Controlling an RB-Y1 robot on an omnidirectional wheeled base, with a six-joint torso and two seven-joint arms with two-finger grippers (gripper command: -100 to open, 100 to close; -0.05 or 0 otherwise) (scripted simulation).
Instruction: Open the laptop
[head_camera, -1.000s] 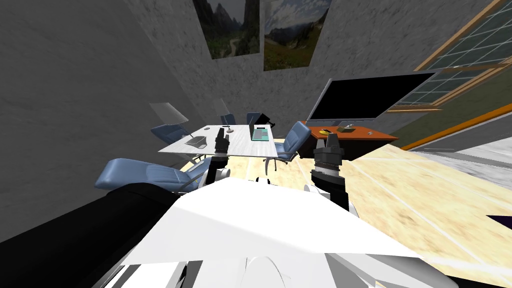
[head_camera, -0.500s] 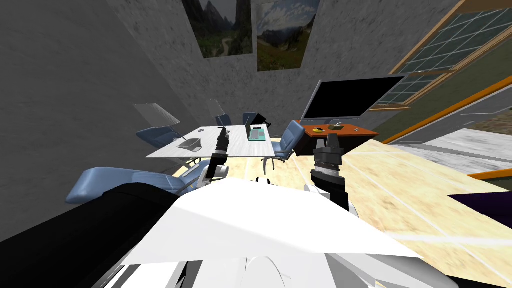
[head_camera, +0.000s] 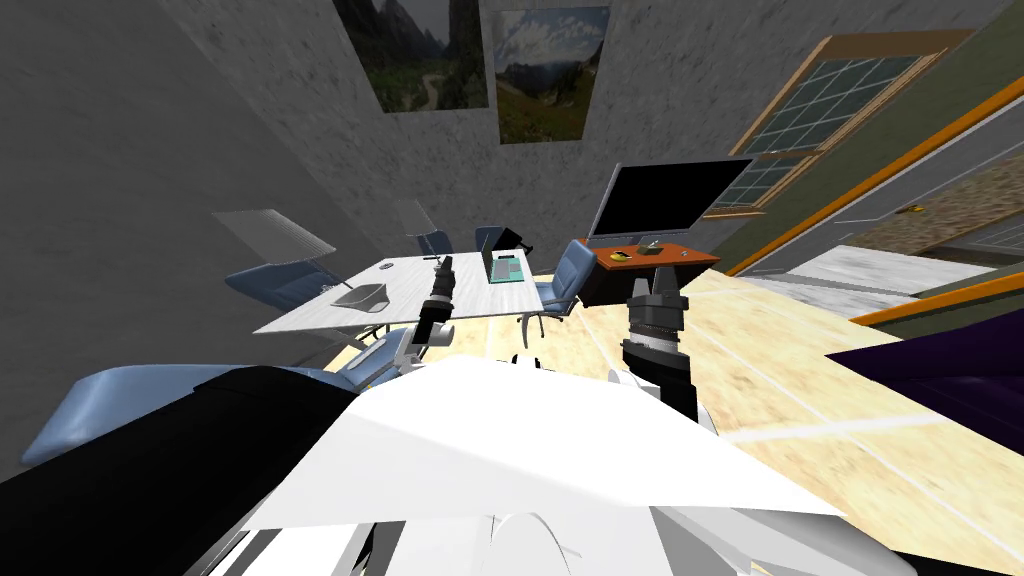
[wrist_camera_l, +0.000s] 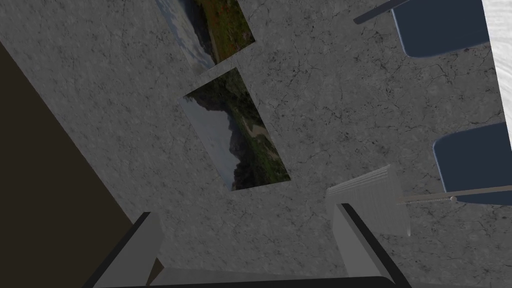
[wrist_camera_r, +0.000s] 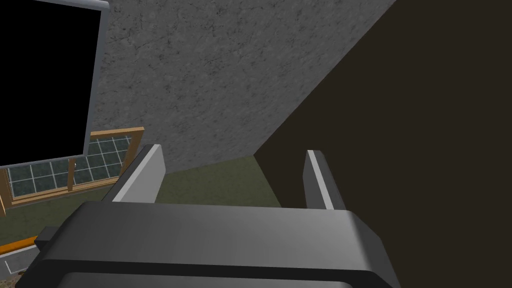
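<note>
Head view: we see the laptop (head_camera: 506, 268) mid-frame on the white surface (head_camera: 330, 310), teal keyboard showing, our left hand (head_camera: 445, 264) just left of it, our right hand (head_camera: 656, 282) lower right. Left wrist view: fingers (wrist_camera_l: 147, 240) wide apart. Right wrist view: likewise wide.

Left gripper (wrist_camera_l: 245, 210): fingers (wrist_camera_l: 145, 245) spread wide, gripping nothing. Ahead is a mottled grey wall (wrist_camera_l: 325, 100) with two landscape pictures, near picture (wrist_camera_l: 235, 135) just past the fingertips, far picture (wrist_camera_l: 210, 30) beyond it. Ribbed grey shade (wrist_camera_l: 380, 200) sits right behind one finger. Thin rod (wrist_camera_l: 450, 196) crosses the near blue chair back (wrist_camera_l: 475, 160). Far blue chair back (wrist_camera_l: 440, 25) is well apart. White table edge (wrist_camera_l: 502, 75) runs beside both.
</note>
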